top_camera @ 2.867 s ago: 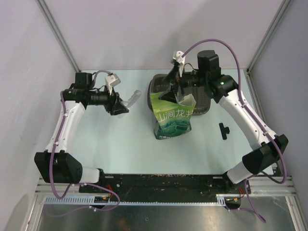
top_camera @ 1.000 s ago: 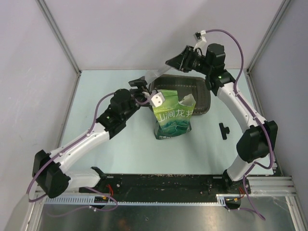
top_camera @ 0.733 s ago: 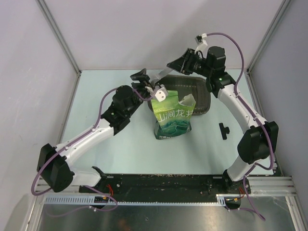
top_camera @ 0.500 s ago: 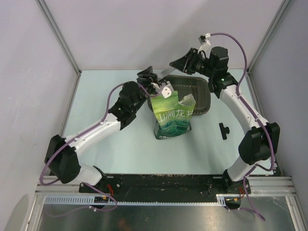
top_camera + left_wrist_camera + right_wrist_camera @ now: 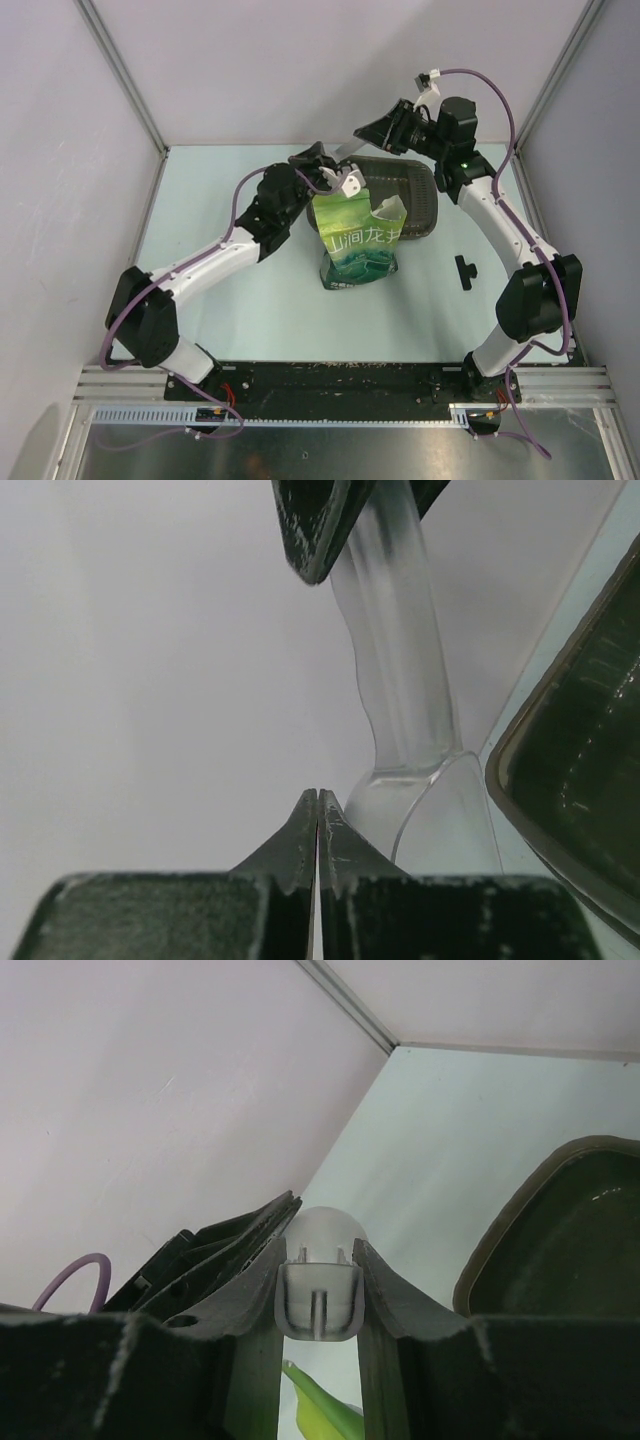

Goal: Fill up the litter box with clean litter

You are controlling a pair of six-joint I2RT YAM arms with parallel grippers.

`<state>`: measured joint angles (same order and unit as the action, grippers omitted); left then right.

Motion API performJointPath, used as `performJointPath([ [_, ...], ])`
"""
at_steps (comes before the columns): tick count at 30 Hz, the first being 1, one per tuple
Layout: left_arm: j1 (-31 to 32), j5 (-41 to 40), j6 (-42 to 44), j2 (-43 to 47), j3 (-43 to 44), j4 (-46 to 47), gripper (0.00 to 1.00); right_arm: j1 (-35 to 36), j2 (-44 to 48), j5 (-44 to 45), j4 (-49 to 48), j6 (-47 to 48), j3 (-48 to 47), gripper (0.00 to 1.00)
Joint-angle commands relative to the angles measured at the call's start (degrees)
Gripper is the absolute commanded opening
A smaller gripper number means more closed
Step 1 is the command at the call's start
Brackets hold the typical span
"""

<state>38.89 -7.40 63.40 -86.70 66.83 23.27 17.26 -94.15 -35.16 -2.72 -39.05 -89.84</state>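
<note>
The litter box (image 5: 412, 196) is a dark tray at the back of the table, also seen at the right edge of both wrist views (image 5: 585, 780) (image 5: 560, 1230). No clean litter shows. My right gripper (image 5: 366, 133) (image 5: 318, 1295) is shut on the handle of a clear plastic scoop (image 5: 400, 700) (image 5: 318, 1300), holding it in the air left of the tray's far corner. My left gripper (image 5: 313, 158) (image 5: 317, 810) is shut with nothing between its fingers, just left of the scoop's bowl. A green printed bag (image 5: 360, 238) stands open-topped against the tray's near rim.
A small black clip-like piece (image 5: 465, 270) lies on the table right of the bag. Grey walls close the table at the back and both sides. The left gripper's body (image 5: 200, 1260) shows close beside the right fingers.
My left arm has reached further back toward the scoop and its jaws have gone from open to shut on nothing. The right gripper holds the scoop in nearly the same place.
</note>
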Motion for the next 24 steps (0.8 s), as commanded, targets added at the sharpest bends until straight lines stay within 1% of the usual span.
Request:
performJointPath([
  [1,-2.1,1.1,-9.0,2.1,1.8,1.6,0.04,-0.9,2.5,-0.1,-4.6,-1.9,-1.4,0.0],
  [2,-4.2,3.2,-16.8,4.3,1.7,1.5,0.39,-1.0,2.6,0.9,-4.6,-2.4,-2.2,0.0],
  [3,-5.7,5.6,-21.4,5.6,1.0,1.5,0.6,-1.0,2.7,1.2,-4.6,-2.3,-2.7,0.0],
  [4,-7.4,9.4,-25.7,7.0,0.9,0.7,0.75,-0.9,2.7,1.7,-4.4,-2.3,-3.1,0.0],
  [5,-10.6,17.1,-31.3,8.3,1.3,-3.5,0.83,-0.6,2.8,3.4,-3.8,-2.5,-3.7,0.0],
  [7,-11.6,17.6,-33.4,8.1,3.7,-7.2,0.86,-0.5,3.0,6.0,-2.1,-3.2,-4.6,0.0],
  [8,-12.7,20.4,-33.6,7.9,4.4,-10.8,0.86,-0.4,3.0,6.8,-1.5,-3.7,-4.8,0.0],
  [13,-13.3,26.4,-31.0,7.3,6.0,-15.2,0.83,-0.5,3.3,8.2,-0.7,-5.9,-4.4,0.0],
  [17,-12.8,31.2,-31.6,5.6,9.9,-19.3,0.81,-0.7,3.1,9.5,-0.1,-6.9,-4.9,0.0],
  [21,-11.4,32.5,-30.6,4.6,11.6,-19.7,0.8,-0.4,2.5,10.5,0.2,-7.6,-5.9,0.0],
  [22,-11.0,31.9,-30.1,4.5,11.7,-19.8,0.79,-0.1,2.3,11.1,0.3,-7.9,-6.0,0.0],
  [24,-8.9,28.9,-26.1,4.2,11.5,-19.8,0.78,-0.1,2.1,11.0,0.6,-8.1,-6.2,0.0],
])
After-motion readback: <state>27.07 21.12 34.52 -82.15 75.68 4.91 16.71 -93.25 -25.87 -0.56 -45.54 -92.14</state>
